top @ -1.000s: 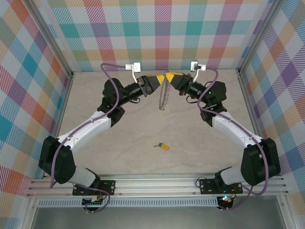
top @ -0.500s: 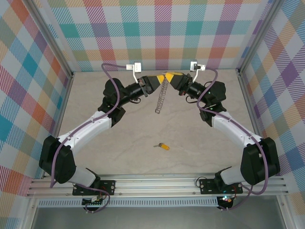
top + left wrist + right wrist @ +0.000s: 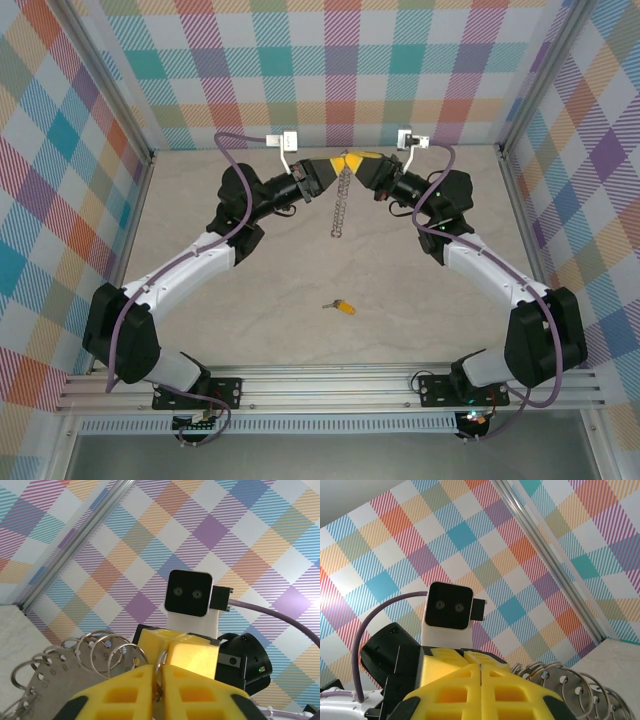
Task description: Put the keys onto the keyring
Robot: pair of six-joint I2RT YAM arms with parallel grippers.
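From above, spot the keyring (image 3: 341, 205) dangling limp over the far table (image 3: 270, 330), with the orange-headed key (image 3: 343, 306) lying well apart, nearer the bases. Via the wrists, catch its stacked rings fanned sideways and its wire pinched by the right gripper, clamped tight, the left gripper still closing around it. Reaching inward, elbows out, tips meeting.

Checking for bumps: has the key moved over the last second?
No. The key lies just as far from the front rail as before.
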